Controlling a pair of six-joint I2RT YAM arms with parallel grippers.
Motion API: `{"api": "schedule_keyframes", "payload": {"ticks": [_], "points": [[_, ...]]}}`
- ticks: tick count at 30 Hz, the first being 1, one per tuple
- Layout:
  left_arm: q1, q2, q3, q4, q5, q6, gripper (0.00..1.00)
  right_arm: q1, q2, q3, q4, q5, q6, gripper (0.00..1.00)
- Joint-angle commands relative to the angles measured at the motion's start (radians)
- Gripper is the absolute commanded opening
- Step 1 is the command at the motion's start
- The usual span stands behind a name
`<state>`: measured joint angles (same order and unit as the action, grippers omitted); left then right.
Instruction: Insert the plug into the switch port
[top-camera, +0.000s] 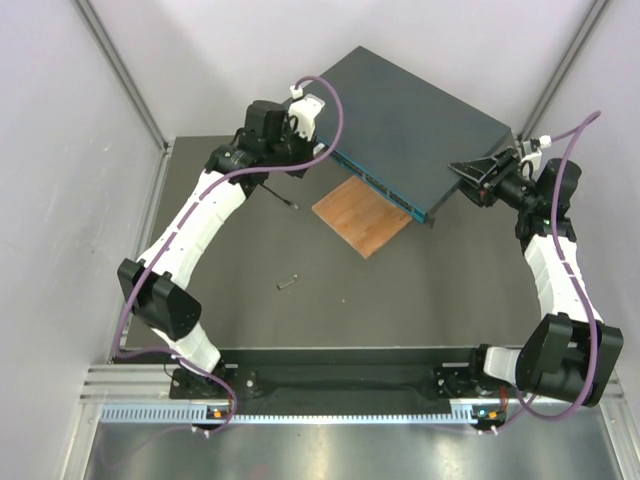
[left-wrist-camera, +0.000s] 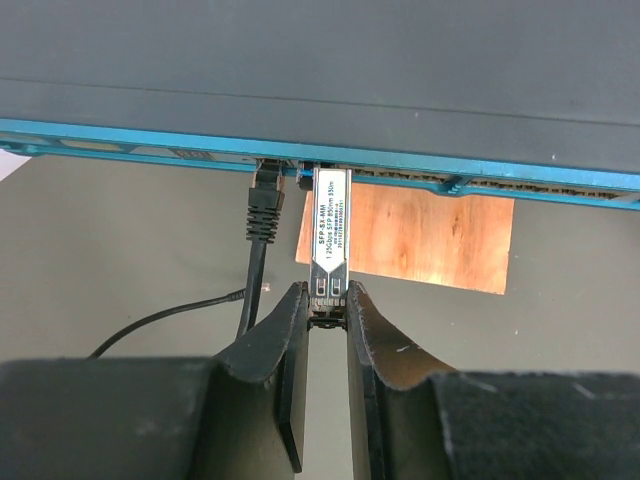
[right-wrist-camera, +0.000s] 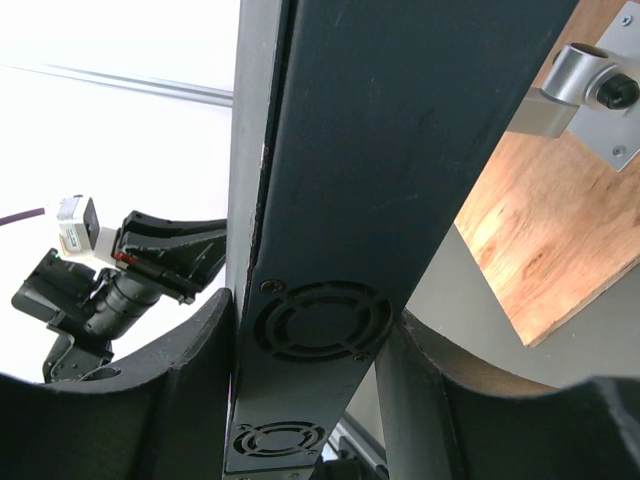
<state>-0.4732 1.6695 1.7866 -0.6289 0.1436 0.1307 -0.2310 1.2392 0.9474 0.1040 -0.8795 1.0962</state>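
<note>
The plug, black-booted on a thin black cable, stands left of centre in the left wrist view, its tip in a switch port on the teal face of the switch. It looks light and hard, its latch likely fragile and the cable limp, so the boot is the place to hold it. Whether it is latched home I cannot tell. Just to its right, the left jaws are nearly closed on the tail of a silver labelled module. The right jaws clamp the switch's vented end, a finger on each side. A wooden board lies partly under the switch on the counter. The port row is mostly shadowed.
</note>
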Motion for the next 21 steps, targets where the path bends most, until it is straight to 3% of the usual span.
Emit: {"api": "schedule_keyframes", "payload": {"ticks": [1,21], "points": [[-0.002,0.007,0.043,0.047,-0.001,-0.02,0.0,0.032,-0.012,0.033,0.086,0.017,-0.187,0.0],[-0.012,0.01,0.019,0.035,0.073,-0.039,0.0,0.035,-0.009,0.036,0.069,0.02,-0.208,0.0]]}}
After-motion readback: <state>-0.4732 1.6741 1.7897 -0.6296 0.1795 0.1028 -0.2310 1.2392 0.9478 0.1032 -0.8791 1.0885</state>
